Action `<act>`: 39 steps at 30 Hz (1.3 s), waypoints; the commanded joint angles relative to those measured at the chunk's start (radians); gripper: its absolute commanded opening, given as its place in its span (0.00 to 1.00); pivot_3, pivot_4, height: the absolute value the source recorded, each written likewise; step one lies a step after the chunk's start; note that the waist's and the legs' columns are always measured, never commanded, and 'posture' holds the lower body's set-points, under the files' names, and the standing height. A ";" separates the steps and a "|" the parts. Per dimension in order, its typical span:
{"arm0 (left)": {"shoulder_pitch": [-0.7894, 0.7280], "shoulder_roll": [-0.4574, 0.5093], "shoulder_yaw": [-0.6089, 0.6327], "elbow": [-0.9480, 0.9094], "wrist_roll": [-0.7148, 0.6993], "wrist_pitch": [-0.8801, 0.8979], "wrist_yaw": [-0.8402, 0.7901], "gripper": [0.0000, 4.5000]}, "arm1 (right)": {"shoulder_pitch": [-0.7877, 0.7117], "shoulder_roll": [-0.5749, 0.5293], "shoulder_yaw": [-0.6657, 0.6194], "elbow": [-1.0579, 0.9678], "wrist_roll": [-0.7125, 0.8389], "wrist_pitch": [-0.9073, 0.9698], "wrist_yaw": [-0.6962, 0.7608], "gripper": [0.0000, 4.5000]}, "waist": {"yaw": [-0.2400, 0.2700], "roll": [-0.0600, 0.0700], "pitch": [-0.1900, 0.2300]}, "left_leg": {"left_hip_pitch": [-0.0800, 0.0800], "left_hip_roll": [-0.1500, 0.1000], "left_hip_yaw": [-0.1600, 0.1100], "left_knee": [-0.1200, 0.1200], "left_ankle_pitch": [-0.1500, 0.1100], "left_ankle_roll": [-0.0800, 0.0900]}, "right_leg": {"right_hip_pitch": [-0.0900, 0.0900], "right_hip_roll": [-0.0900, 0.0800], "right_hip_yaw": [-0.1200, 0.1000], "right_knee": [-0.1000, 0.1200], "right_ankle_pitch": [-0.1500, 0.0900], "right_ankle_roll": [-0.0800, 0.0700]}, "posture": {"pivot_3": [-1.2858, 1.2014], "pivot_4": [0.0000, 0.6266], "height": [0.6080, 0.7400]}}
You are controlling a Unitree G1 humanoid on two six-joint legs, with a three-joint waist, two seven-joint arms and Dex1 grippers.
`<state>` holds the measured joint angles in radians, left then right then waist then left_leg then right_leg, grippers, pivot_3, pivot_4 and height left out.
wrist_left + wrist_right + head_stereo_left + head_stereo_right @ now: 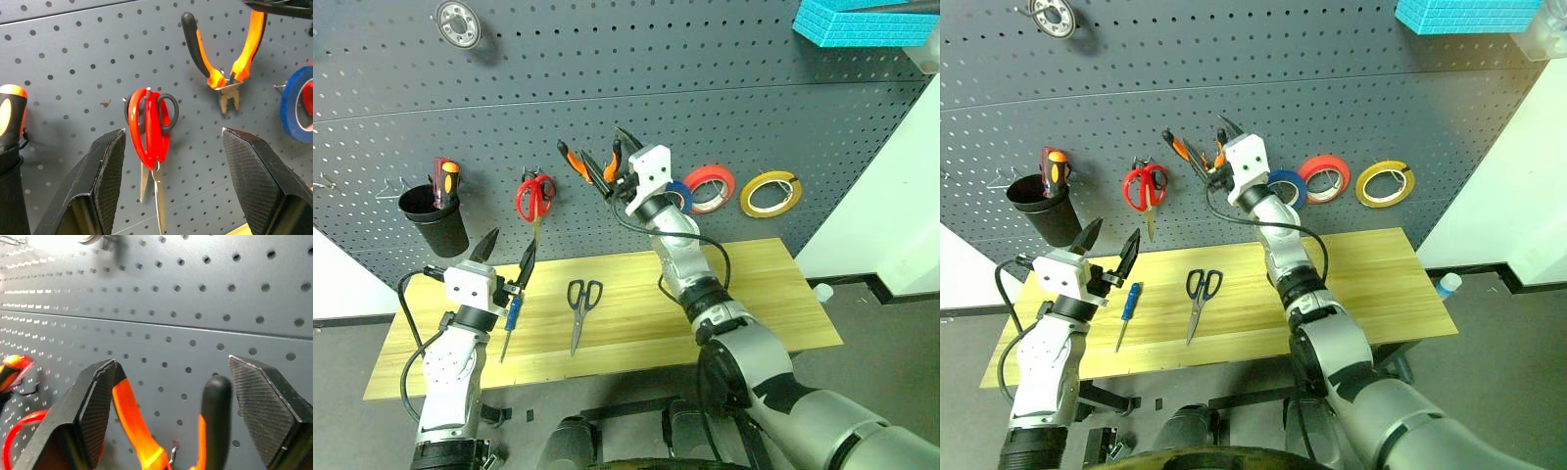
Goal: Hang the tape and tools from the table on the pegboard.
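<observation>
The orange-and-black pliers (578, 162) hang on the dark grey pegboard (705, 88), handles up. My right gripper (615, 162) is open just in front of them, and their handles (134, 426) stand between its spread fingers. The yellow tape (771, 193) hangs on the board at the right. The blue-handled screwdriver (512, 315) and the dark grey scissors (582, 302) lie on the wooden table (754, 294). My left gripper (507, 257) is open and empty above the table's left part, over the screwdriver, and faces the board.
Red-handled scissors (535, 196) hang left of the pliers. A black cup (435, 220) with a red-and-orange screwdriver hangs at the far left. A blue roll (680, 196) and a red roll (710, 186) hang between my right gripper and the yellow tape.
</observation>
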<state>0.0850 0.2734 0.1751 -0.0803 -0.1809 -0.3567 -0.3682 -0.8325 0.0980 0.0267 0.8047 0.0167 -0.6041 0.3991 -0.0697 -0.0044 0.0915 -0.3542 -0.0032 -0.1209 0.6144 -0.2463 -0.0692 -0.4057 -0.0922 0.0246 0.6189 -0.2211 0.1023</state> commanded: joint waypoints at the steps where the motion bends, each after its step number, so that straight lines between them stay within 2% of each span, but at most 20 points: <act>1: 0.003 0.014 0.012 -0.022 -0.028 -0.009 -0.018 0.73 | 0.067 -0.028 0.045 -0.196 0.004 0.017 0.046 0.85 | 0.000 0.000 0.000 | 0.000 0.000 0.000 0.000 0.000 0.000 | 0.000 0.000 0.000 0.000 0.000 0.000 | 0.52 0.00 0.98; 10: 0.094 0.078 0.036 -0.056 -0.111 0.064 -0.100 0.73 | 0.289 -0.243 0.192 -0.534 0.046 0.094 0.331 0.85 | 0.000 0.000 -0.002 | 0.001 0.000 0.000 0.000 0.000 0.000 | 0.001 0.000 0.000 0.000 -0.002 0.002 | 0.51 0.00 0.98; 13: 0.131 0.089 0.028 -0.084 -0.113 0.144 -0.092 0.73 | 0.351 -0.336 0.229 -0.587 0.056 0.116 0.427 0.99 | 0.001 -0.001 -0.003 | 0.001 0.000 0.000 0.001 0.000 0.000 | 0.002 0.000 0.000 0.000 -0.002 0.002 | 0.51 0.00 0.98; 16: 0.144 0.083 0.023 -0.080 -0.092 0.271 -0.037 0.73 | 0.404 -0.411 0.242 -0.603 0.057 0.120 0.482 1.00 | 0.005 -0.002 -0.005 | 0.001 0.000 0.000 0.001 0.000 0.000 | 0.003 0.000 0.000 -0.001 -0.002 0.002 | 0.51 0.00 0.98; 19: 0.132 0.047 0.010 -0.091 -0.056 0.410 0.064 0.84 | 0.448 -0.472 0.240 -0.604 0.071 0.149 0.529 1.00 | 0.005 -0.001 -0.006 | 0.001 0.000 0.000 0.002 0.000 0.000 | 0.004 0.000 0.000 -0.002 -0.002 0.003 | 0.51 0.00 0.98; 21: 0.108 0.032 -0.024 -0.099 -0.014 0.540 0.127 0.98 | 0.470 -0.502 0.230 -0.611 0.094 0.193 0.554 1.00 | 0.005 -0.002 -0.006 | 0.002 0.000 0.000 0.003 0.000 0.000 | 0.006 0.000 0.000 -0.002 -0.002 0.003 | 0.51 0.00 0.98; 22: 0.083 0.027 -0.058 -0.097 0.029 0.638 0.167 1.00 | 0.480 -0.517 0.222 -0.616 0.111 0.225 0.569 1.00 | 0.005 -0.002 -0.006 | 0.003 0.000 0.000 0.003 0.000 0.000 | 0.007 0.000 0.000 -0.002 -0.002 0.003 | 0.51 0.00 0.98; 24: 0.032 0.012 -0.122 -0.097 0.078 0.827 0.219 1.00 | 0.495 -0.538 0.205 -0.626 0.125 0.261 0.571 1.00 | 0.009 -0.002 -0.007 | 0.003 0.000 0.000 0.004 0.000 0.000 | 0.007 0.000 0.000 -0.002 -0.002 0.003 | 0.51 0.00 0.98; 27: -0.026 -0.024 -0.176 -0.109 0.083 0.977 0.236 1.00 | 0.511 -0.560 0.192 -0.644 0.140 0.301 0.579 1.00 | 0.007 -0.003 -0.007 | 0.003 0.000 0.000 0.005 0.000 0.000 | 0.008 0.000 0.000 -0.003 -0.002 0.003 | 0.50 0.00 0.98; 30: -0.117 -0.085 -0.214 -0.072 0.074 1.124 0.254 1.00 | 0.550 -0.619 0.201 -0.684 0.218 0.456 0.683 1.00 | 0.004 -0.004 -0.008 | 0.001 0.000 0.000 0.006 0.000 0.000 | 0.008 0.000 0.000 -0.004 -0.002 0.003 | 0.50 0.00 0.98; 34: -0.223 -0.117 -0.250 0.031 0.120 1.225 0.295 1.00 | 0.598 -0.677 0.204 -0.722 0.264 0.585 0.761 1.00 | 0.004 -0.005 -0.009 | 0.001 0.000 0.000 0.006 0.000 0.000 | 0.008 0.000 -0.001 -0.005 -0.002 0.003 | 0.49 0.00 0.98; 39: -0.326 -0.135 -0.260 0.166 0.147 1.290 0.313 1.00 | 0.617 -0.680 0.179 -0.732 0.254 0.608 0.739 1.00 | -0.005 -0.005 -0.009 | 0.001 0.000 0.000 0.009 -0.001 -0.001 | 0.008 0.000 -0.001 -0.004 -0.002 0.004 | 0.48 0.00 0.98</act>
<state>-0.2161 0.1365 -0.0806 0.0705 -0.0521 0.9172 -0.0643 -0.2040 -0.5831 0.2416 0.1167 0.2569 0.0050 1.1464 -0.0745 -0.0093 0.0823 -0.3533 -0.0033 -0.1210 0.6237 -0.2469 -0.0698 -0.3973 -0.0918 0.0239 0.6144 -0.2234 0.1061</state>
